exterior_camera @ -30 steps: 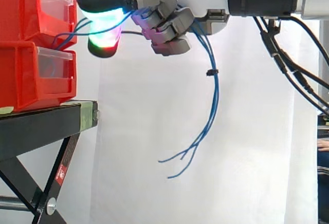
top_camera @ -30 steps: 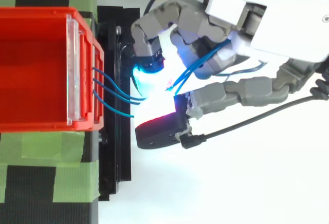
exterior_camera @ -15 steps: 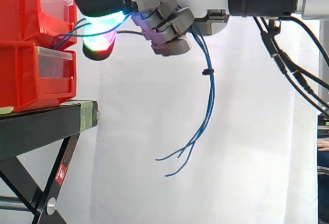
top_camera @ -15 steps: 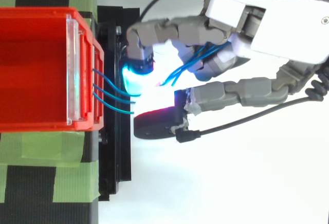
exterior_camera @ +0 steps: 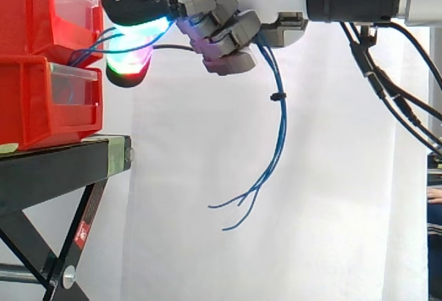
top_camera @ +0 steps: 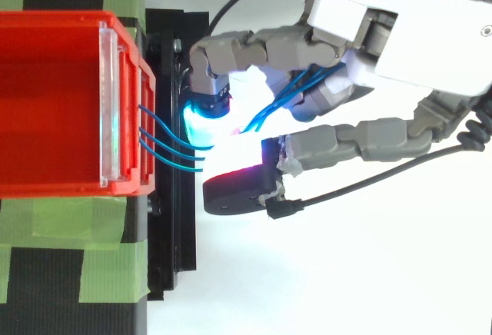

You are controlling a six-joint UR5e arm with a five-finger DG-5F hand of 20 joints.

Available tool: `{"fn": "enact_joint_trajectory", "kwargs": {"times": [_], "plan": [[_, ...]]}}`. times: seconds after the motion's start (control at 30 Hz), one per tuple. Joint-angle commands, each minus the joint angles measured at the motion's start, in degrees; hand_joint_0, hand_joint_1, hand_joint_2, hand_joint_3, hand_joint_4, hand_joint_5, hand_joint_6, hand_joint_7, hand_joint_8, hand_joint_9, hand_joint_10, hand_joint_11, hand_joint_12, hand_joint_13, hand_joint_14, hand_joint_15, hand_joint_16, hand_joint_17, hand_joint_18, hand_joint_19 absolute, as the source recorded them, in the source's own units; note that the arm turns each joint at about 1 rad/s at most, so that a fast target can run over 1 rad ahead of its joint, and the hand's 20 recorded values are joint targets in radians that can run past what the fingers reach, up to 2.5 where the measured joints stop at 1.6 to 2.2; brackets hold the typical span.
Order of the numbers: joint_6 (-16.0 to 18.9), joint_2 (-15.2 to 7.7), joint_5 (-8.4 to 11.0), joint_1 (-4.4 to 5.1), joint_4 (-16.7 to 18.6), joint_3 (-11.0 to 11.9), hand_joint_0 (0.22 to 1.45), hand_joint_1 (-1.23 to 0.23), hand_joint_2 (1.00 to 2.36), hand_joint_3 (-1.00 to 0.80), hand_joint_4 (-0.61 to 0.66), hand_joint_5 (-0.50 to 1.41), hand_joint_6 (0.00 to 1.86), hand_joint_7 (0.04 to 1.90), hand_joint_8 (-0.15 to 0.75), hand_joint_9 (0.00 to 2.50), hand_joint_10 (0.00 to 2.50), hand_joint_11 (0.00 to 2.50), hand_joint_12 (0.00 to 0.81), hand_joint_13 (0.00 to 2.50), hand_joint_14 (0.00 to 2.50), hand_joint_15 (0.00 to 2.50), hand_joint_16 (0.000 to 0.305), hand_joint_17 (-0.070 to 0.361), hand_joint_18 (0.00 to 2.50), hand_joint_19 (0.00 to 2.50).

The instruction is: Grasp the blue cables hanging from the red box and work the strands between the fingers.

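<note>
The hand (exterior_camera: 224, 32), in the upper middle of the side view, has its fingers curled round the blue cables (exterior_camera: 280, 125) and so has hold of them. The strands leave the front of the red box (top_camera: 54, 104) at the upper left and cross a short gap to the glowing pads (top_camera: 204, 120). They then thread through the closed fingers and hang free down the middle of the frame, ending in splayed tips. The main risk, as I judge it, lies in that short run between box and hand. It shows only a little slack in the top view, so any draw toward the right edge while the fingers are clamped would put the pull straight onto the box. That could tug the strands out of it, or slide the box forward off the lower red bin (exterior_camera: 31, 104), which itself sits near the edge of the black surface (exterior_camera: 55, 170). The opposite fault seems as likely: loosening the fingers too far while working the strands would let them slip out and drop. A small black tie (exterior_camera: 275, 96) binds the strands just below the hand and could catch on a finger if they are run upward through the grip. The pads are also near the box front, so a forward push might knock it.
</note>
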Motion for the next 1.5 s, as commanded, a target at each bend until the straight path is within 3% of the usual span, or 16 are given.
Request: {"fn": "enact_joint_trajectory", "kwargs": {"times": [0.0,0.1,0.13,0.17,0.2,0.23,0.33,0.47,0.53,0.67,0.73,0.9,1.07,1.13,1.33,1.47], "plan": [[0.00,0.00,-0.01,-0.01,0.00,0.00,0.82,-0.50,1.75,-0.16,0.47,0.65,0.02,1.07,0.350,0.91,2.50,1.99,0.431,1.02,2.50,1.29,0.063,0.142,1.39,1.65],[0.00,0.00,-0.01,-0.01,0.00,0.00,0.71,-0.36,1.98,-0.29,0.40,0.59,0.02,1.09,0.350,0.91,2.50,1.99,0.431,1.02,2.50,1.29,0.063,0.142,1.39,1.65],[0.00,0.00,-0.01,-0.01,0.00,0.00,0.90,-0.54,1.61,-0.06,0.36,0.56,0.02,1.11,0.350,0.91,2.50,1.99,0.431,1.02,2.50,1.29,0.063,0.142,1.39,1.65],[0.00,0.00,-0.01,-0.01,0.00,0.00,0.94,-0.58,1.56,-0.04,0.35,0.57,0.02,1.12,0.350,0.91,2.50,1.99,0.431,1.02,2.50,1.29,0.063,0.142,1.39,1.65],[0.00,0.00,-0.01,-0.01,0.00,0.00,1.23,-0.70,1.11,0.15,0.24,0.61,0.02,1.25,0.350,0.91,2.50,1.99,0.431,1.02,2.50,1.29,0.063,0.142,1.39,1.65],[0.00,0.00,-0.01,-0.01,0.00,0.00,1.33,-0.70,1.00,0.19,0.19,0.66,0.02,1.40,0.350,0.91,2.50,1.99,0.431,1.02,2.50,1.29,0.063,0.142,1.39,1.65],[0.00,0.00,-0.09,0.07,0.00,0.00,1.38,-0.72,1.01,0.18,0.06,0.74,0.08,1.68,0.350,0.91,2.50,1.99,0.431,1.02,2.50,1.29,0.063,0.142,1.39,1.65],[0.00,0.00,-0.09,-0.01,0.00,0.00,1.33,-0.76,1.01,0.14,0.07,0.60,0.39,1.51,0.350,0.91,2.50,1.99,0.431,1.02,2.50,1.29,0.063,0.142,1.39,1.65],[0.00,0.00,-0.09,-0.01,0.00,0.00,1.07,-0.78,1.11,0.05,0.12,0.44,0.29,1.42,0.350,0.91,2.50,1.99,0.431,1.02,2.50,1.29,0.063,0.142,1.39,1.65],[0.00,0.00,-0.18,-0.01,0.00,0.00,0.96,-0.78,1.19,-0.03,0.19,0.42,0.01,1.33,0.350,0.91,2.50,1.99,0.431,1.02,2.50,1.29,0.063,0.142,1.39,1.65],[0.00,0.00,-0.18,-0.01,0.00,0.00,1.06,-0.80,1.01,-0.10,0.20,0.33,0.01,1.19,0.350,0.91,2.50,1.99,0.431,1.02,2.50,1.29,0.063,0.142,1.39,1.65],[0.00,0.00,-0.18,-0.01,0.00,0.00,1.30,-0.79,1.01,-0.29,0.16,0.39,0.01,1.16,0.350,0.91,2.50,1.99,0.431,1.02,2.50,1.29,0.063,0.142,1.39,1.65],[0.00,0.00,-0.18,-0.01,0.00,0.00,1.36,-0.79,1.01,-0.07,0.01,0.58,0.01,1.61,0.350,0.91,2.50,1.99,0.431,1.02,2.50,1.29,0.063,0.142,1.39,1.65],[0.00,0.00,-0.18,-0.01,0.00,0.00,1.29,-0.77,1.01,-0.10,0.01,0.24,0.94,1.16,0.350,0.91,2.50,1.99,0.431,1.02,2.50,1.29,0.063,0.142,1.39,1.65],[0.88,0.00,-0.18,-0.19,0.00,0.00,1.10,-0.82,1.02,-0.32,0.04,-0.09,1.32,1.18,0.350,0.91,2.50,1.99,0.431,1.02,2.50,1.29,0.063,0.142,1.39,1.65],[2.73,0.00,-0.27,-0.28,0.00,0.00,1.26,-0.79,1.01,-0.37,0.01,0.03,1.46,1.21,0.350,0.91,2.50,1.99,0.431,1.02,2.50,1.29,0.063,0.142,1.39,1.65]]}}
